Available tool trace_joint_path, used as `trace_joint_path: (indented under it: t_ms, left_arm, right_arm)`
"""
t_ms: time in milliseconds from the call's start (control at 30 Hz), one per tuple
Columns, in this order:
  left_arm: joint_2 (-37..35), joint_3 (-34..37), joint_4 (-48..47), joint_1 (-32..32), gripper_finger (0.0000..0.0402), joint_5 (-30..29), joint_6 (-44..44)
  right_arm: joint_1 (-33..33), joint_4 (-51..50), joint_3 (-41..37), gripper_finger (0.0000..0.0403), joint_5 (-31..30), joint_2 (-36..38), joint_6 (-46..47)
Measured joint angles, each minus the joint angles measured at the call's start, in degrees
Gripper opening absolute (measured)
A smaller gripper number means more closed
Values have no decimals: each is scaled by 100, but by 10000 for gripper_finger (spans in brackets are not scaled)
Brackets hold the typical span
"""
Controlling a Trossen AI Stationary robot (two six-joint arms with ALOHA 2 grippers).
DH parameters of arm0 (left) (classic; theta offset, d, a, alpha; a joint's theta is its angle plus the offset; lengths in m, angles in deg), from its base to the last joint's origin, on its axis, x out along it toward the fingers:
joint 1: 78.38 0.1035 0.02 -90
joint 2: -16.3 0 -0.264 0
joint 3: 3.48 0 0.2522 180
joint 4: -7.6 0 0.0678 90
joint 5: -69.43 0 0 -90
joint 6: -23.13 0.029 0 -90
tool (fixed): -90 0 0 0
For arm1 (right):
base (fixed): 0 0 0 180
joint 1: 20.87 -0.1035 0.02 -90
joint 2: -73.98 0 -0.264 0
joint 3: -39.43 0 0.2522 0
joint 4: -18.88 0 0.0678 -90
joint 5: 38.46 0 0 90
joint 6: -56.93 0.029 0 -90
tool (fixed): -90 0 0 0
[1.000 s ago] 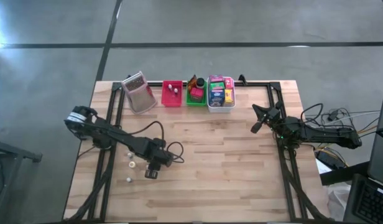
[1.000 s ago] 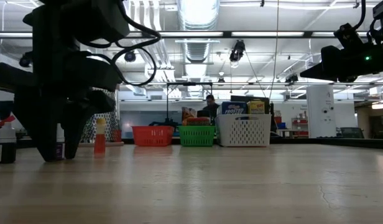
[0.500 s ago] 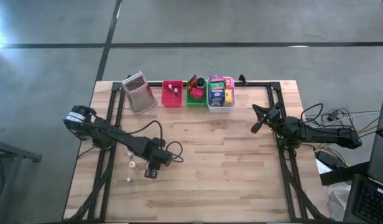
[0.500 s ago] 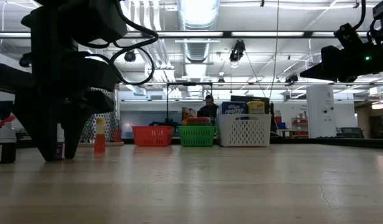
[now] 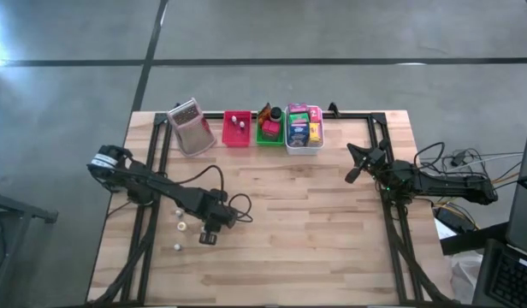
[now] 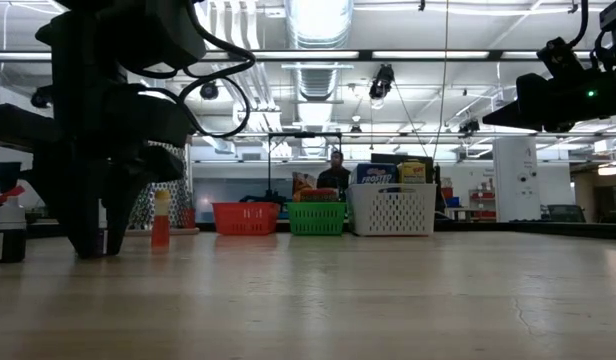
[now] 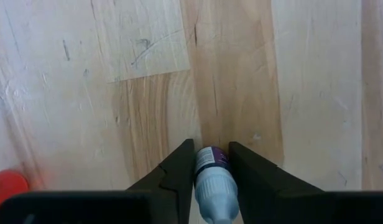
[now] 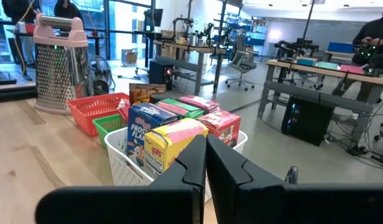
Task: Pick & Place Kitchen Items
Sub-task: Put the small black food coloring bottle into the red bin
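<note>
The left gripper [image 5: 209,237] is down at the table [image 5: 315,231] on its near left part. Between its fingers [image 7: 179,171] stands a tiny pale bottle [image 7: 211,180] with a purple label band. The jaws stand on both sides of the bottle and seem to touch it, so I judge that the gripper is taking hold of this bottle, though the grip is perhaps not yet firm.

To do this step well, the fingers should press on the body of the bottle, not on the narrow neck, because the bottle is round and smooth and could slip or roll away. The lift should begin only when the hold is firm, and it should go straight up.

The bottle looks light blue-grey and slim, standing upright on the wood. Just to the left of the gripper, three other small pale bottles [image 5: 181,226] lie on the table, near each other but apart.

Farther to the right, the right gripper [image 5: 352,175] waits above the table with its fingers clenched and nothing in them.

At the far edge stand a metal grater [image 5: 189,128], a red tray [image 5: 236,130], a green tray [image 5: 268,131] and a white tray [image 5: 304,139] with colourful packets [image 8: 173,140] inside.
</note>
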Motion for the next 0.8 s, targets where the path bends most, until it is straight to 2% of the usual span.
trace_joint_path:
  t_ms: [600,800]
  left_arm:
    - [25,-174,-100,0,99,21,-10]
    - [28,-320,-167,42,99,198,8]
  right_arm:
    - [0,0,0,8,2,-1,0]
    - [-2,0,2,8,2,0,0]
